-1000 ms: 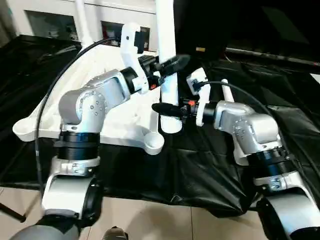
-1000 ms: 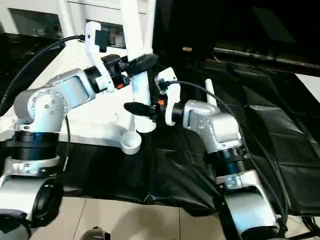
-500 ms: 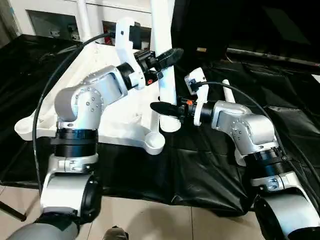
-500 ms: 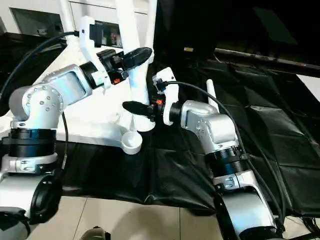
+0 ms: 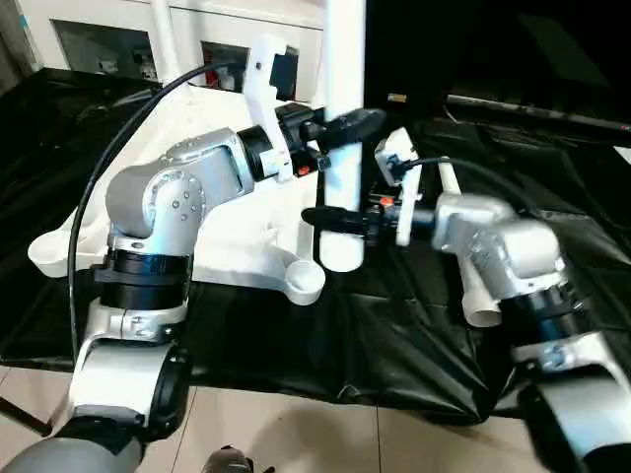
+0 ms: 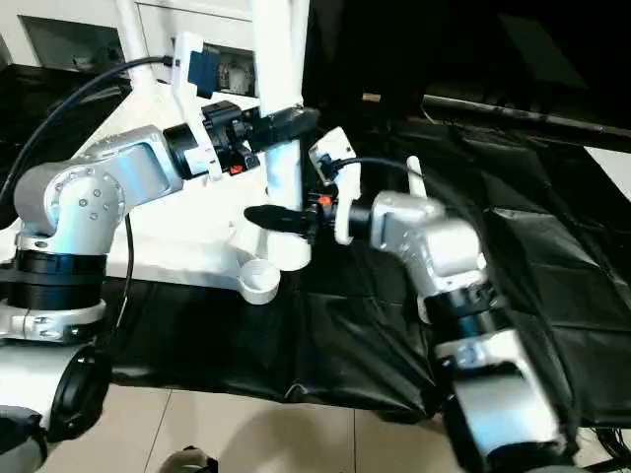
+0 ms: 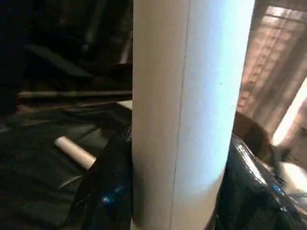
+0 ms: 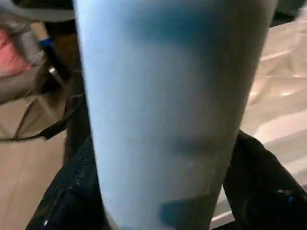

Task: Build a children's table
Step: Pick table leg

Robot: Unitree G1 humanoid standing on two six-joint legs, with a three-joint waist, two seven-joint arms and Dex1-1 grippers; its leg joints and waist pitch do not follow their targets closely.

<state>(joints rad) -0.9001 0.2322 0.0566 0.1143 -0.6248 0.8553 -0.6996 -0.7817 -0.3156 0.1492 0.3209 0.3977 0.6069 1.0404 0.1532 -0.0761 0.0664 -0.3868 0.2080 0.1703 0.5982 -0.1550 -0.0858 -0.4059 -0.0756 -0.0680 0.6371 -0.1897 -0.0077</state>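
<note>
The children's table lies upside down on black cloth, its white top (image 5: 242,241) ribbed, with a round corner socket (image 5: 306,285) at the near edge. One long white leg (image 5: 344,59) stands upright just right of that socket, its lower end (image 5: 342,254) beside the socket, not in it. My left gripper (image 5: 347,126) is shut on this leg at mid height; in the left wrist view the leg (image 7: 192,110) is squeezed between both black fingers (image 7: 108,191). My right gripper (image 5: 335,219) is at the leg's lower part. Another leg (image 5: 163,39) stands at the table's far side.
A loose white leg (image 5: 481,304) lies on the black cloth (image 5: 394,345) to the right, behind my right forearm. A white cabinet with glass doors (image 5: 99,39) stands behind the table. Tiled floor (image 5: 296,434) runs along the near edge of the cloth.
The held leg leaned left half a second ago and now stands upright, a little further right. Both grippers moved with it. The right arm is blurred in motion.
</note>
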